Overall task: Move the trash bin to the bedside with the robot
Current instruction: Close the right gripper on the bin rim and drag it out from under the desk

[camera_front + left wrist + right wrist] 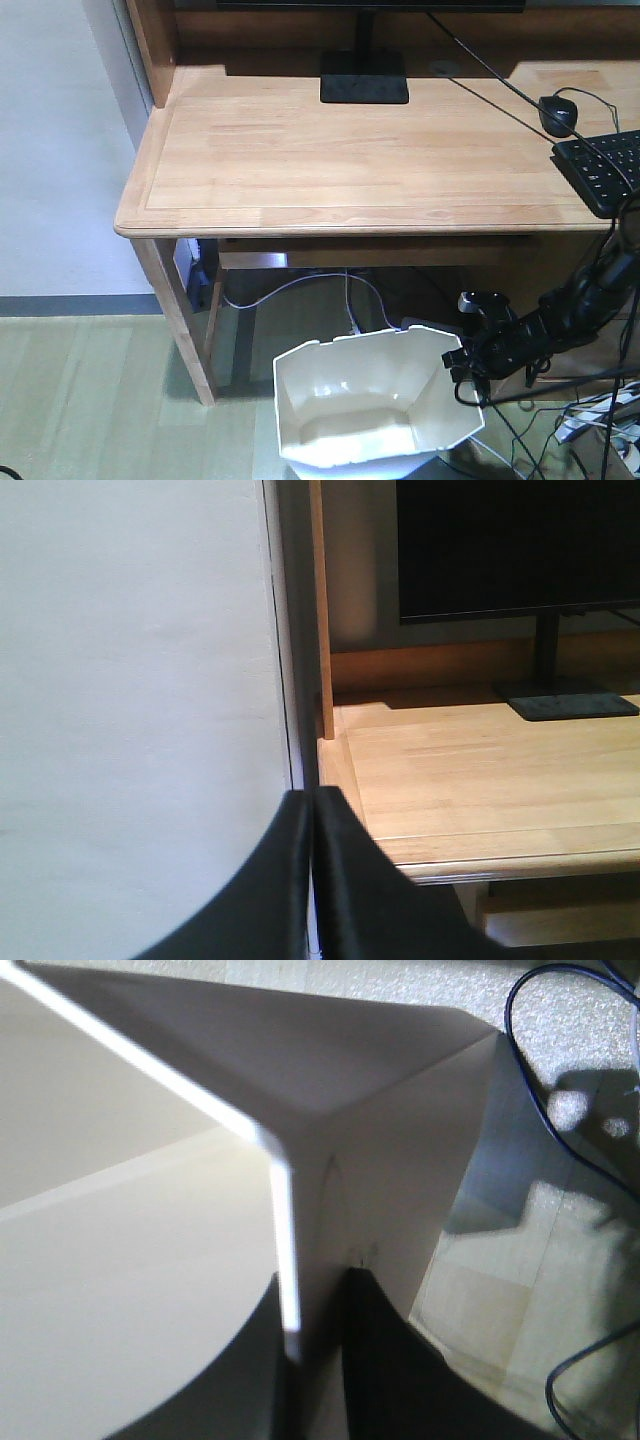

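Observation:
The white faceted trash bin [370, 400] is held up off the floor in front of the desk, its glossy cream inside showing. My right arm reaches in low from the right, and the right gripper [466, 378] sits at the bin's right rim. In the right wrist view one finger is inside the trash bin [390, 1160] and one outside, so the right gripper [315, 1295] is shut on its wall. My left gripper [313, 798] is shut on nothing and held high, facing the wall and the desk corner. The bedside is out of view.
A light wooden desk [350, 150] carries a monitor stand [364, 78], a mouse [558, 115] and a keyboard [605, 170]. Its left leg [178, 320] stands left of the bin. Black cables and a power strip [597, 418] lie on the floor at right.

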### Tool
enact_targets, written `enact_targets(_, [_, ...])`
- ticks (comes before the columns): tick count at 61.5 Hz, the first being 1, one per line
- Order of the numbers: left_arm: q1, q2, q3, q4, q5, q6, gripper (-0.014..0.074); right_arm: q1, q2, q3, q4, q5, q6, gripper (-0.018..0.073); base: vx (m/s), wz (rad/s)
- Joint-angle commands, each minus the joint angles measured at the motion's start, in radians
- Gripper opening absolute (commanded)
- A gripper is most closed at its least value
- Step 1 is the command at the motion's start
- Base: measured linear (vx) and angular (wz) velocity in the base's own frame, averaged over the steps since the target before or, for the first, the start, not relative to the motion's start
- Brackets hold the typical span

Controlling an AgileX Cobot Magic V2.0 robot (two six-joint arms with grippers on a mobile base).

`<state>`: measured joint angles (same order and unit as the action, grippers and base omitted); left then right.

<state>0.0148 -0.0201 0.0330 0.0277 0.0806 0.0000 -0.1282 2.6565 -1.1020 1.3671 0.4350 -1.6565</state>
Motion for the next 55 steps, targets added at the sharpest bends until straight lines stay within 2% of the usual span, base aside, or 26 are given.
enact_targets(1, [0.001, -0.007, 0.012, -0.009, -0.074, -0.014, -0.0006, -0.005, -0.155, 0.073, -0.025, 0.157, -0.030, -0.0003, 0.00, 0.00])
enact_targets(14, [0.001, -0.007, 0.012, -0.009, -0.074, -0.014, -0.0006, -0.004, -0.284, 0.146, -0.057, 0.171, -0.033, -0.0003, 0.00, 0.00])
enact_targets(24, [0.001, -0.007, 0.012, -0.009, -0.074, -0.014, -0.0006, -0.004, -0.334, 0.156, -0.097, 0.235, -0.003, -0.0003, 0.00, 0.00])
enact_targets(55, [0.001, -0.007, 0.012, -0.009, -0.074, -0.014, -0.0006, -0.004, -0.348, 0.156, -0.113, 0.266, -0.001, -0.0003, 0.00, 0.00])
